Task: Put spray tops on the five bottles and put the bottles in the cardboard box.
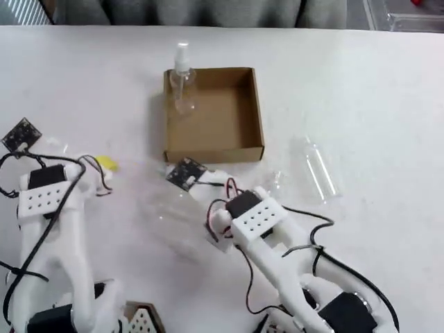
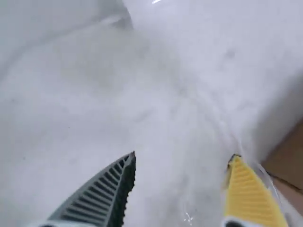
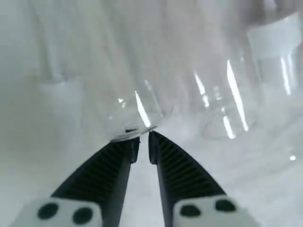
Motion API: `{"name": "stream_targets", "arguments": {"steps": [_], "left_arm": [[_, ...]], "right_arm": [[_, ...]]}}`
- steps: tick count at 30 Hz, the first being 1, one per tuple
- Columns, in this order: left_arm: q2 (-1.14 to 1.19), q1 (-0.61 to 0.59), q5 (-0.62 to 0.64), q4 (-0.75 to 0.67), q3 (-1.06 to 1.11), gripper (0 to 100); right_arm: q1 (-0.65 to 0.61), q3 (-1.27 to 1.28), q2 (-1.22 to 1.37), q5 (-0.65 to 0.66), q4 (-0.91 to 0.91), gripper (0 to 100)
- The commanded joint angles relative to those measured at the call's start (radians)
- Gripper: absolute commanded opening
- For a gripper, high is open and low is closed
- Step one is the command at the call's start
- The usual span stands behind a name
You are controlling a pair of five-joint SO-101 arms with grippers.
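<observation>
We saw the left end effector (image 2: 184,155) spread wide, the right end effector (image 3: 144,137) pinched narrow beside a clear bottle (image 3: 142,94). One capped bottle (image 1: 183,83) stood in the cardboard box (image 1: 258,111) near the table's (image 1: 361,90) far edge.

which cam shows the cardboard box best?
High view: the whole cardboard box from above, one capped bottle inside. The left wrist view catches just a brown edge, likely its side.
</observation>
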Motion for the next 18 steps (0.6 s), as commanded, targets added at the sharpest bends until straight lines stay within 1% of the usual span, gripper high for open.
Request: {"name": "stream_targets", "arguments": {"steps": [1,7,11,13,16,18], "left_arm": [[0.002,-0.016,0.008,-0.023,-0.052,29],[0.002,-0.016,0.006,-0.002,-0.057,29],[0.002,-0.012,0.006,0.003,-0.057,29],[0.002,-0.012,0.006,0.003,-0.055,29],[0.001,-0.01,0.006,0.003,-0.055,29],[-0.002,-0.01,0.006,0.005,-0.055,29]], "right_arm": [[-0.05,0.04,-0.002,-0.081,-0.208,1.5],[-0.15,0.066,-0.002,-0.222,-0.377,1.5],[-0.22,0.1,0.004,-0.327,-0.561,1.5],[-0.229,0.135,0.03,-0.37,-0.671,1.5],[-0.223,0.176,0.073,-0.381,-0.799,1.5],[-0.202,0.192,0.082,-0.358,-0.816,1.5]]}}
